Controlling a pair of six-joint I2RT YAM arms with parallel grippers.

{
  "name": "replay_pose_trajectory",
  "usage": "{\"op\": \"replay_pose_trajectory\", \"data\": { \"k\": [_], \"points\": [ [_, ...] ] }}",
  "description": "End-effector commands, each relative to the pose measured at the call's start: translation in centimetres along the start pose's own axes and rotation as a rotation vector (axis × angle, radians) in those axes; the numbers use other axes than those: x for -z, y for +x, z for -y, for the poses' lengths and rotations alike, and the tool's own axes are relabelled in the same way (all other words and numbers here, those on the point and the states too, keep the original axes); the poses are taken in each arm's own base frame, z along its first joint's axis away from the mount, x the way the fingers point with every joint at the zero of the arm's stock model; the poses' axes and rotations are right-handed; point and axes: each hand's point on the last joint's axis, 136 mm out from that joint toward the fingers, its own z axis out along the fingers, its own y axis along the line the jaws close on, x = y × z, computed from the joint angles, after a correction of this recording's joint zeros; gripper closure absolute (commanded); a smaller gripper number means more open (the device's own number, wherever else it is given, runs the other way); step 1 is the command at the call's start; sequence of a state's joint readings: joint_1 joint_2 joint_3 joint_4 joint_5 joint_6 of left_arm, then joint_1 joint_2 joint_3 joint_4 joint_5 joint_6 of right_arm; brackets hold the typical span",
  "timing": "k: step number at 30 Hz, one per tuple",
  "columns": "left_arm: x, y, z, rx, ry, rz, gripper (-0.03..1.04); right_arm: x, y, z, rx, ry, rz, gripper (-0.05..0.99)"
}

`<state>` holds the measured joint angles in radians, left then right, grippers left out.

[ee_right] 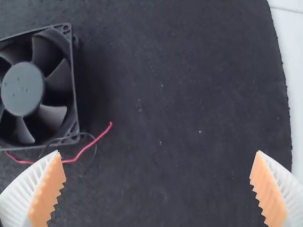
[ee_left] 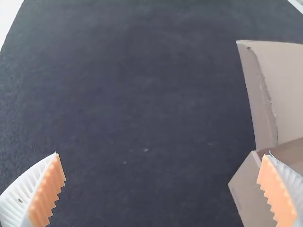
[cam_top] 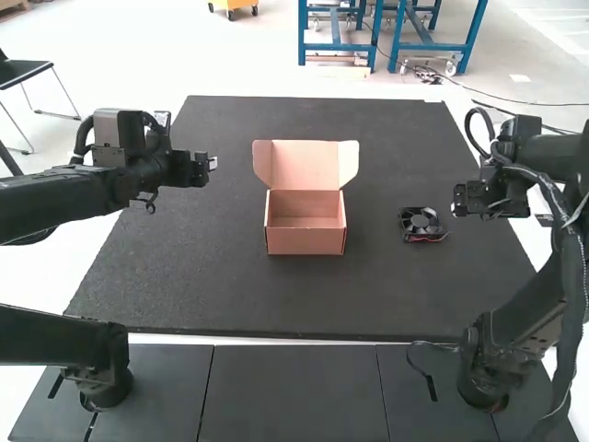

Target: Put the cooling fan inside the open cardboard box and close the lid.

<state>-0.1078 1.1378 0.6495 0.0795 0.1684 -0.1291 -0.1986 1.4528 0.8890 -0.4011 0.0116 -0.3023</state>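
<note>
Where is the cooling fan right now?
High view: the cooling fan lies flat on the black mat, right of the open cardboard box, near the right gripper.

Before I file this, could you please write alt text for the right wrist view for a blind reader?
A black square cooling fan lies flat on a dark mat, its red and black wires trailing beside it. The right gripper hangs above the mat with its orange-padded fingers wide open, holding nothing.
</note>
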Motion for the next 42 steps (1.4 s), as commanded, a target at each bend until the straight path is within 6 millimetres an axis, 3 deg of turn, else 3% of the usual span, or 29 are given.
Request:
{"op": "replay_pose_trajectory", "data": {
  "k": [1, 8, 25, 31, 42],
  "points": [
    [0.3, -0.5, 1.0, 0.004, 0.048, 0.022, 0.05, -0.4, -0.7, -0.1, 0.054, -0.025, 0.005, 0.05],
    [0.4, -0.1, 1.2, 0.005, 0.062, 0.017, 0.05, -2.4, -0.7, -0.6, 0.054, -0.064, -0.037, 0.05],
    [0.4, -0.1, 1.3, 0.003, 0.065, 0.02, 0.05, -5.4, -3.5, -1.0, 0.037, -0.116, -0.037, 0.05],
    [0.4, 0.1, 1.5, 0.005, 0.075, 0.01, 0.05, -6.1, -3.7, -1.3, 0.045, -0.13, -0.069, 0.05],
    [1.1, 1.3, 5.0, 0.022, 0.283, -0.06, 0.05, -5.9, -3.3, -3.7, 0.077, -0.185, -0.102, 0.05]
  ]
}}
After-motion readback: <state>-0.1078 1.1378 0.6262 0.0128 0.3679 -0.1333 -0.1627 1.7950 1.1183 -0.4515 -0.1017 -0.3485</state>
